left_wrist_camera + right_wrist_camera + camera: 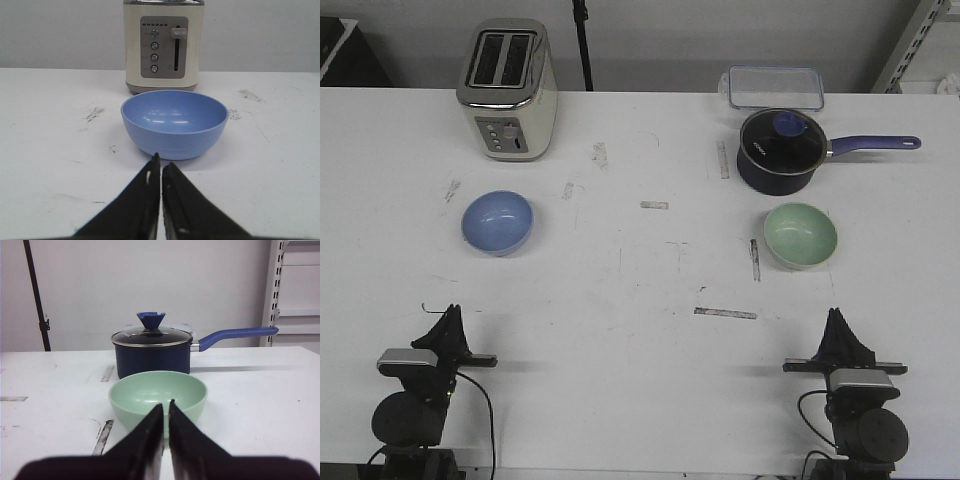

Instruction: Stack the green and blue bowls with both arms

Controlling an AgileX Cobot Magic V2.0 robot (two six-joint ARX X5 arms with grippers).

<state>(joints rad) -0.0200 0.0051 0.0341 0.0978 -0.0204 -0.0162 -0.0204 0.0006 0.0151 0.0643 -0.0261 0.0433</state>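
The blue bowl (497, 222) sits upright on the left half of the white table, empty; it fills the middle of the left wrist view (174, 122). The pale green bowl (800, 235) stands on the right half, also empty, and shows in the right wrist view (158, 395). My left gripper (450, 318) rests near the front edge, well short of the blue bowl, its jaws shut with nothing between them (161, 162). My right gripper (837, 320) is likewise shut and empty (165, 406), a little in front of the green bowl.
A cream toaster (507, 88) stands behind the blue bowl. A dark saucepan with glass lid (779, 150) and purple handle (873, 144) sits just behind the green bowl. A clear plastic box (774, 87) lies at the back right.
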